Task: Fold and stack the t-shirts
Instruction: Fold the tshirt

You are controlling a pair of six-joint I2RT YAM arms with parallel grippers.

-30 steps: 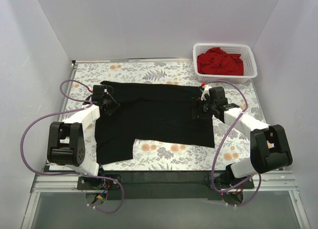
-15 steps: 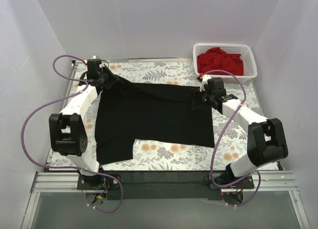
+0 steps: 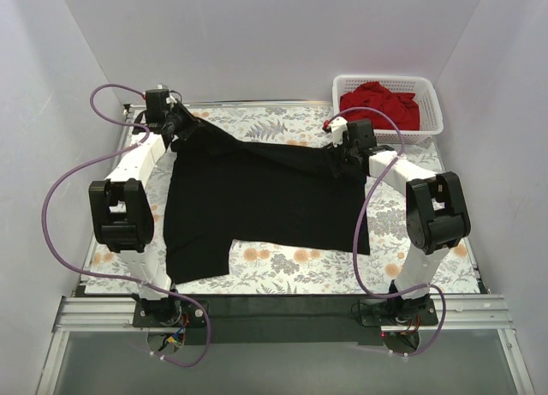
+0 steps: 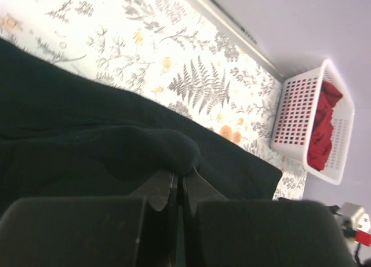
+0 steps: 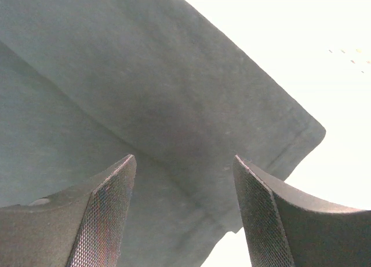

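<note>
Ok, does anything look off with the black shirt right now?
Yes. The black t-shirt is pinched only at its far left corner, where the shut left gripper lifts it into a ridge; the right gripper stands open over the far right corner. So the far edge looks unevenly pulled. Nothing appears torn.

Left gripper [image 3: 177, 122] hauled a corner of the black t-shirt [image 3: 257, 198] up and toward the far side, right gripper [image 3: 338, 155] drifted back and inward too.

black t-shirt [image 3: 257, 198]: was soft matt cloth, kinda fuzzy
red t-shirt [image 3: 381, 105]: matt cloth too
basket [image 3: 390, 134]: was white plastic, slight sheen
table cover [image 3: 282, 125]: looked smooth, printed, pretty matt
</note>
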